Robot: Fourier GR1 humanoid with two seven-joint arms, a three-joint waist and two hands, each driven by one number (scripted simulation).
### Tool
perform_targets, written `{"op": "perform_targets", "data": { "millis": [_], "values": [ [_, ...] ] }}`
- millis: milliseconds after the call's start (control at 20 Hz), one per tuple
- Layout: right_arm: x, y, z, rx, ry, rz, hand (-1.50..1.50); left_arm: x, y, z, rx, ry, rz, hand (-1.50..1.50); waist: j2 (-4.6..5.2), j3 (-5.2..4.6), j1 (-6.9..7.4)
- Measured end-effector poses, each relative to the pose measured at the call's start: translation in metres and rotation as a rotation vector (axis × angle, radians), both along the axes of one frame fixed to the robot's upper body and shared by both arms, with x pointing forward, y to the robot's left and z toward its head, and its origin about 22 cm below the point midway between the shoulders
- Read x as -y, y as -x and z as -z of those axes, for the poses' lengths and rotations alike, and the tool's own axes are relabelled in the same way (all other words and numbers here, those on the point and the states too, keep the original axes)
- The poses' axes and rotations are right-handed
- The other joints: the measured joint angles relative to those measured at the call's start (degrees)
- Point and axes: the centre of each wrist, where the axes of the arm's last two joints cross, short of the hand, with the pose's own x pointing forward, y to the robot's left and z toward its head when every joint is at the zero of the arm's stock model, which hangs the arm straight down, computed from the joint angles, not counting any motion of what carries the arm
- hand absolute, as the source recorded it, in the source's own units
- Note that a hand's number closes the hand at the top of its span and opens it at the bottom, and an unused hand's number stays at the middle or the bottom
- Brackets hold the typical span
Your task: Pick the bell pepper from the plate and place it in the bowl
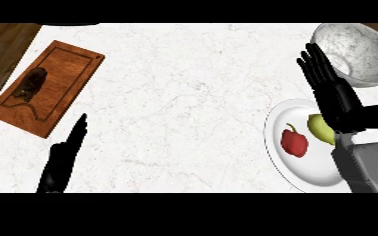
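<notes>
Holding two fruits: one plate (310,172)

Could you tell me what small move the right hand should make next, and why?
Probably lower the right hand toward the red bell pepper and curl its fingers round it: the hand is open above the white plate, and the pepper lies untouched beside a green fruit.

Bell pepper (294,141): red. Plate (310,172): white. Bowl (347,47): speckled grey-white. Desk (192,95): white marble, faintly veined. Cutting board (63,82): reddish-brown wood.
</notes>
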Motion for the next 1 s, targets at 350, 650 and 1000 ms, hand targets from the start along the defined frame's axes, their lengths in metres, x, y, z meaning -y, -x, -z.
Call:
{"op": "perform_targets", "data": {
  "millis": [350,650,1000],
  "values": [
    [0.046,0.036,0.025,-0.026,0.246,0.468,1.50,0.038,-0.019,-0.023,0.136,0.201,0.099,0.00,-0.66,-0.69,-5.92],
    [0.044,0.074,0.062,0.013,0.327,0.915,-1.50,0.064,-0.033,-0.045,0.199,0.357,0.177,0.00,-0.84,-0.47,-7.16],
    [0.005,0.131,0.109,-0.049,0.595,0.992,-1.50,0.079,-0.044,-0.064,0.221,0.419,0.268,0.00,0.10,-0.76,-3.48]
  ]
}}
